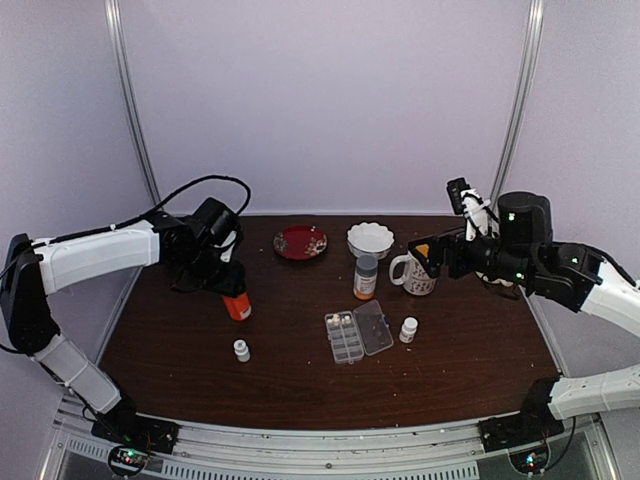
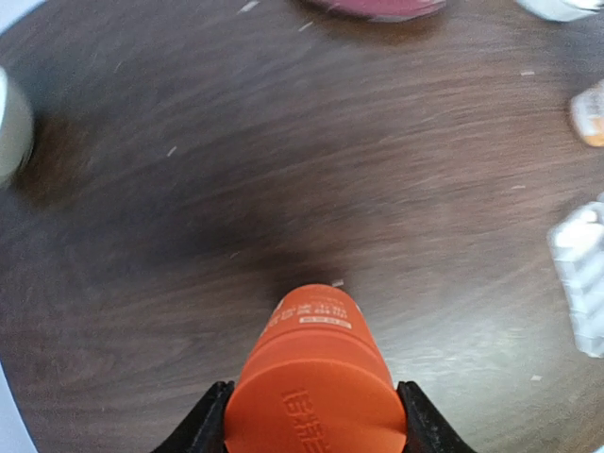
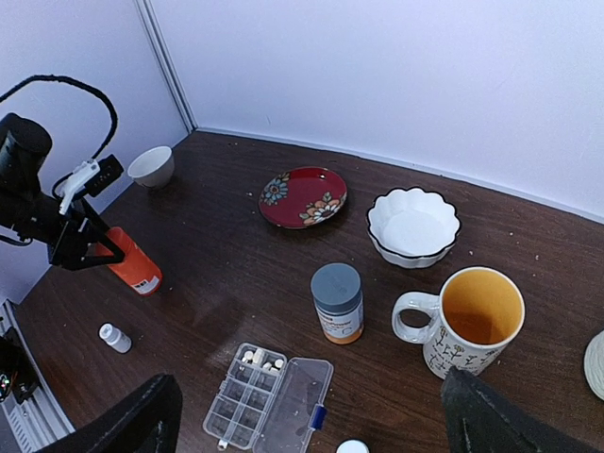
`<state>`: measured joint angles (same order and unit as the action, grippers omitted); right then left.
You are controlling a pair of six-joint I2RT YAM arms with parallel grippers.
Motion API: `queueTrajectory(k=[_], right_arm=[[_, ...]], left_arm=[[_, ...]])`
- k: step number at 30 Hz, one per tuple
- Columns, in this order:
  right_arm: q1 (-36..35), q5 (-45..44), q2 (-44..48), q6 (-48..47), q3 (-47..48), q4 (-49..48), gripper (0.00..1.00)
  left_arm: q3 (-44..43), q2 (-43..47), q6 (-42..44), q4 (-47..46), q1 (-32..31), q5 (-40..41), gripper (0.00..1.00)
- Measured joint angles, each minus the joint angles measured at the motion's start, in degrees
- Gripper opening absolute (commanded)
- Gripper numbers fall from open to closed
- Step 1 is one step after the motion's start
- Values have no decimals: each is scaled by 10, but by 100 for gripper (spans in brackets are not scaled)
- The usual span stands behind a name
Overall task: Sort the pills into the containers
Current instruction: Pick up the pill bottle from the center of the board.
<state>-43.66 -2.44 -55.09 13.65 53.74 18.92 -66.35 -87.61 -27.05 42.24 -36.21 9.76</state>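
The clear pill box (image 1: 345, 337) (image 3: 247, 404) lies open at the table's middle, its lid (image 3: 300, 401) folded out to the right. Several pale pills (image 3: 257, 359) sit in its far cells. My left gripper (image 1: 228, 275) (image 2: 314, 415) is at the left, its fingers (image 2: 209, 420) pressed against both sides of the cap of an orange-red bottle (image 1: 237, 304) (image 2: 316, 377) (image 3: 132, 267) that is held tilted above the table. My right gripper (image 1: 440, 262) (image 3: 316, 425) hangs open well above the table at the right, over the mug, with nothing between its fingers.
A grey-capped bottle with an orange label (image 1: 366, 277) (image 3: 338, 302) stands behind the pill box. Further back are a mug (image 3: 472, 321), a white scalloped bowl (image 1: 370, 240) and a red plate (image 1: 300, 242). Small white bottles (image 1: 241, 350) (image 1: 408, 330) flank the box. A small white cup (image 3: 151, 166) sits far left.
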Motion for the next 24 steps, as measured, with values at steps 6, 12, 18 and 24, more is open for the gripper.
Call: queueTrajectory(k=[6,12,18,24], right_arm=[[-17,0,3,28,-24,-2,100],[-39,0,22,44,-51,-3,100],[-61,9,10,47,-41,-9,100],[-97,9,-22,52,-24,-13,100]], left_arm=[[-57,0,26,-2,-53,-10,38],[-65,0,43,-5,-71,-36,36],[-65,0,47,-6,-95,-51,37],[-65,-7,46,-7,-116,-52,37]])
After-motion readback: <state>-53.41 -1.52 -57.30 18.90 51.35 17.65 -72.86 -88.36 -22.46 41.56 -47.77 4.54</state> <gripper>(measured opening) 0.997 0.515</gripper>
